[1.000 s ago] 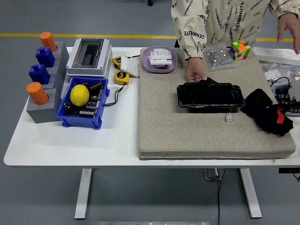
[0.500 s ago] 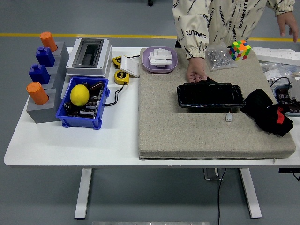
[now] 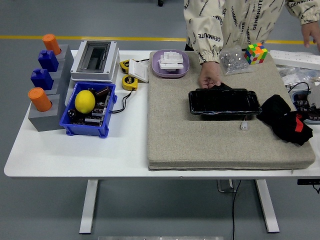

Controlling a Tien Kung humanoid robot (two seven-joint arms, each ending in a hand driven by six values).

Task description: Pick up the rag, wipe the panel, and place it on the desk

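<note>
A big grey-brown felt mat (image 3: 220,145) lay on the white table (image 3: 75,155), and everything else sat around or on it. In the middle of the mat's far half lay a shiny black flat panel (image 3: 224,102). A person in a cream jacket with printed letters (image 3: 230,22) stood behind the mat's far edge. The person's hand (image 3: 209,76) rested at the panel's far left corner, fingers bent down onto something dark there; it was hard to tell if that was part of the panel. A crumpled black rag with a red patch (image 3: 285,119) lay on the mat's right side, just beside the panel's right end. A bright coloured puzzle cube (image 3: 255,53) sat near the mat's far right corner. Left of the mat, on the bare table, stood a blue plastic bin (image 3: 70,125) with a yellow lemon (image 3: 84,101) inside. No robot hands showed anywhere.
</note>
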